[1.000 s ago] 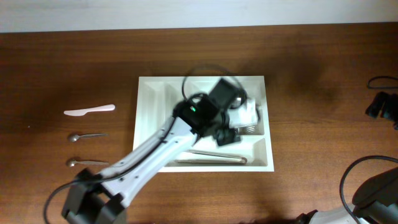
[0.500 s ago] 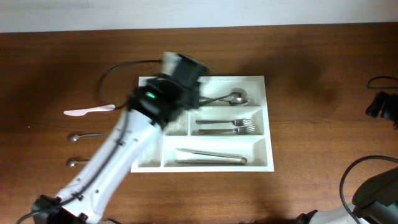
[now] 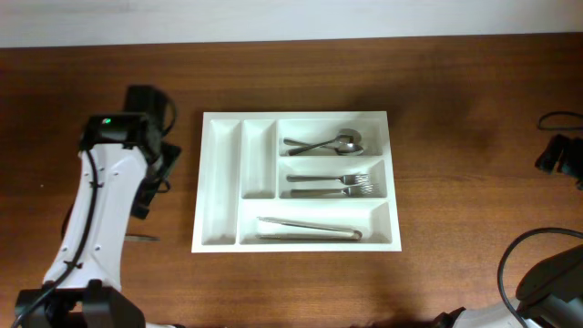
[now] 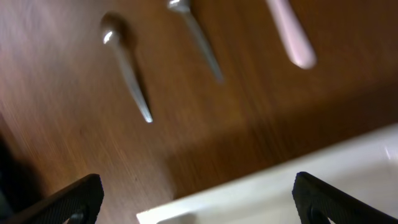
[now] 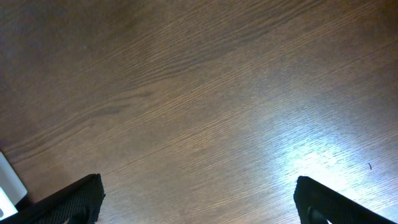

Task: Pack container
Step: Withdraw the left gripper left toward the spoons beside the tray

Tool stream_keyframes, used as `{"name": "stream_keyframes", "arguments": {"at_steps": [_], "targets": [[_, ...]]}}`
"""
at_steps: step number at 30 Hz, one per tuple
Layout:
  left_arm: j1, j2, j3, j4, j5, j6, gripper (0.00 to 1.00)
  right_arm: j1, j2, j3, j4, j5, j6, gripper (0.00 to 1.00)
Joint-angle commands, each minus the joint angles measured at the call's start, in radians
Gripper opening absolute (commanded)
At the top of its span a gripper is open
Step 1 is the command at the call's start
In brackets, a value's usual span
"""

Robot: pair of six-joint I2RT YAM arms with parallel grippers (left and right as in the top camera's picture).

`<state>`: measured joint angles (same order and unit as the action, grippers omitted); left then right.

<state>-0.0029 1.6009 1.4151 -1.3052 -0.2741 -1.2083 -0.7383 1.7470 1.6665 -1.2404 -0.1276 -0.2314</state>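
left gripper over the loose cutlery left of the tray, both grippers wide and empty

beside the tray's left wall, the left gripper (image 4: 199,208) hangs with its jaws spread as far as they go and nothing between them. on the wood under it lie one small metal spoon (image 4: 127,71), a second spoon (image 4: 196,37) and the end of a pale pink plastic knife (image 4: 291,34). they are apart from one another and near the tray's rim, though the wrist view is blurred.

the white cutlery tray (image 3: 219,182) sits flat at mid-table. its three wide compartments hold spoons (image 3: 323,143), forks (image 3: 332,185) and tongs (image 3: 310,228), and the two narrow upright compartments are bare. the right gripper (image 5: 199,208) is just as wide open over plain wood, holding nothing.

the tray looks like stiff moulded plastic, light for its bulk and smooth, so a bump would probably send it skidding across the table. it is far too broad for the jaws to span. the likely hold is a pinch over a thin outer wall or a divider, close to a corner where it should flex least. lifting it by one side would likely tip it and slide the cutlery inside.

the loose pieces lie flat and look hard and slick, so a pinch across the handle seems best.
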Motion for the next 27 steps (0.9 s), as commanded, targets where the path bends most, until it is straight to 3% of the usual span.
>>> {"name": "stream_keyframes", "arguments": {"at_steps": [1,12,20,27], "targets": [[0.083,0.009,-0.085,0.031,0.053,-0.115,0.99,-0.002,0.009,-0.001,0.000,0.005,0.008,0.99],[0.150,0.009,-0.356,0.286,0.077,-0.010,0.99,-0.002,0.009,-0.001,0.000,0.005,0.008,0.99],[0.171,0.009,-0.403,0.304,0.076,-0.060,0.99,-0.002,0.009,-0.001,0.000,0.005,0.008,0.99],[0.283,0.009,-0.405,0.304,0.068,-0.054,0.99,-0.002,0.009,-0.001,0.000,0.005,0.008,0.99]]}}
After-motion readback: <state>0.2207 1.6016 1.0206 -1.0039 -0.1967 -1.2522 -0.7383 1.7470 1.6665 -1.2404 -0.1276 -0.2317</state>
